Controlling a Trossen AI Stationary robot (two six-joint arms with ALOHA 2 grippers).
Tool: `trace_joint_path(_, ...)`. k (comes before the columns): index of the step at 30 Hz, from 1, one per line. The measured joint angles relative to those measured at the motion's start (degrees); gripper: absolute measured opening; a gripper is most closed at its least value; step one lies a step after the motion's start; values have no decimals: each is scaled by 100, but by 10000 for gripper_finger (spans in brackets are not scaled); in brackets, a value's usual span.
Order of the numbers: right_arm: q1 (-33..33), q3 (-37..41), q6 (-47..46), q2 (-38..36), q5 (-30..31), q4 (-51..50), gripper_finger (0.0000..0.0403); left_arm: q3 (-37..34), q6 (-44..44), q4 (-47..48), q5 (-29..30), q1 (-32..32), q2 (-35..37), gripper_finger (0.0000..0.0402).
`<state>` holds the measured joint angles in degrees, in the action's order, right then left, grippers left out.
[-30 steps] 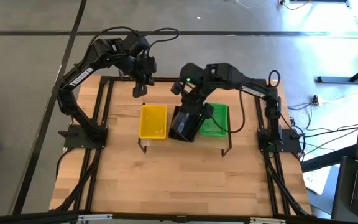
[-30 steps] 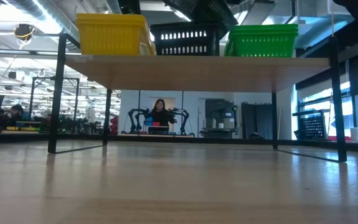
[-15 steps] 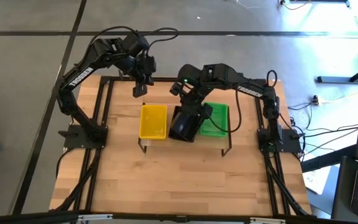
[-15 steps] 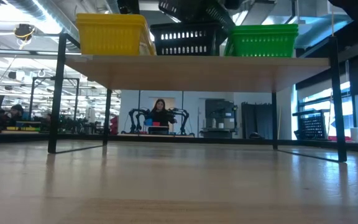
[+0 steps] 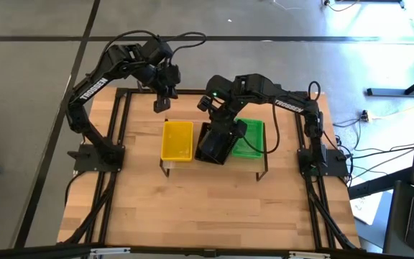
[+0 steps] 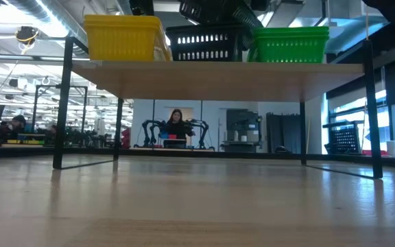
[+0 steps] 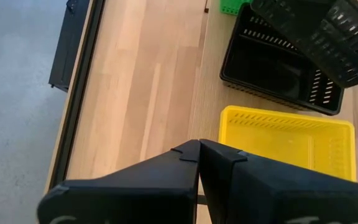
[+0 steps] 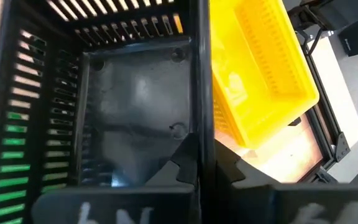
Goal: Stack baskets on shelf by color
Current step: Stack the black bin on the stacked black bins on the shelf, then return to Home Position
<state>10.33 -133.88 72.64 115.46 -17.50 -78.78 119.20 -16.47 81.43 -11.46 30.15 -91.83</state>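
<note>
The light-wood shelf [image 6: 218, 75] carries a yellow basket [image 5: 177, 140] on its left, a black basket [image 6: 204, 44] in the middle and a green basket [image 5: 251, 138] on its right, each resting on its base. My right gripper [image 5: 220, 119] is shut on a second black basket [image 6: 214, 10], tilted just above the middle one. Whether the two black baskets touch cannot be told. My left gripper [image 5: 161, 104] hovers shut beyond the shelf's far edge, behind the yellow basket [image 7: 288, 134], touching nothing. My right gripper [image 8: 199, 158] pinches the held black basket by the rim of its long wall [image 8: 202, 124] on the yellow basket's side, one finger inside and one outside. The fingers come from above, slanting down. The basket hangs tilted above the shelf's black basket [image 7: 272, 71].
The shelf stands on thin black legs [image 6: 62, 103] at the middle of the wooden tabletop [image 5: 192, 201], which has black rails [image 5: 110, 194] along its sides. Bare table lies on the near side of the shelf. A person sits far off in the room [image 6: 177, 127].
My right gripper has barely moved, keeping the tilted black basket over the black basket on the shelf.
</note>
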Motion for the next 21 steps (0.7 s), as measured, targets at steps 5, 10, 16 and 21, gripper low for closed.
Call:
trace_joint_path(5,7,0,-32,0,-55,3,47,2,131,1,2,0,0,0)
trace_joint_path(10,30,0,-7,0,-67,19,88,0,138,41,4,0,0,0)
trace_joint_path(16,33,-97,114,-27,127,17,99,2,138,46,5,0,0,0)
trace_joint_path(21,35,-109,101,-162,133,115,92,0,135,50,46,0,0,0)
